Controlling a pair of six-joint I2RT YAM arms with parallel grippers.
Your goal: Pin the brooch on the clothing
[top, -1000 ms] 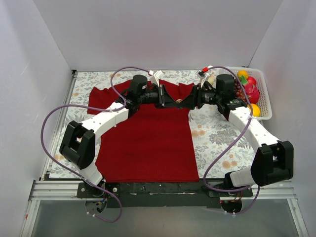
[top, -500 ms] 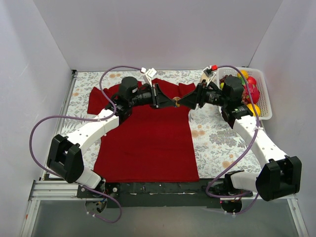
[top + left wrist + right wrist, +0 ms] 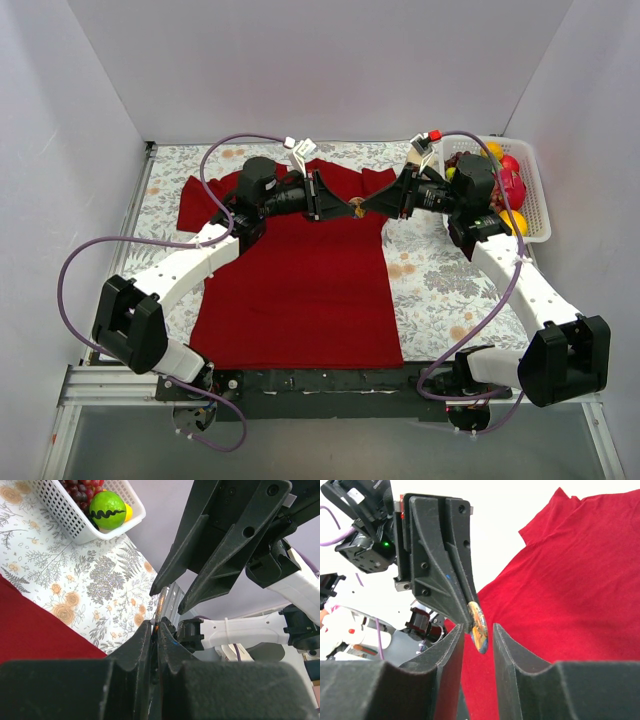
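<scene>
The dark red T-shirt (image 3: 290,280) lies flat on the flowered table; it also shows in the right wrist view (image 3: 570,580). The brooch (image 3: 356,209) is held in the air above the shirt's right shoulder area. In the right wrist view the brooch (image 3: 477,617) is a small round badge with orange and blue on its face. My left gripper (image 3: 346,207) is shut on its edge, seen edge-on in the left wrist view (image 3: 156,625). My right gripper (image 3: 478,629) is open, one finger on each side of the brooch, not touching it.
A white basket (image 3: 535,200) of toy fruit stands at the back right, also in the left wrist view (image 3: 75,522). Purple cables loop from both arms. Grey walls close in the table on three sides.
Since a second ago both arms have risen and the right gripper has partly closed. In the last half second the right gripper has edged slightly toward the brooch in the left gripper.
</scene>
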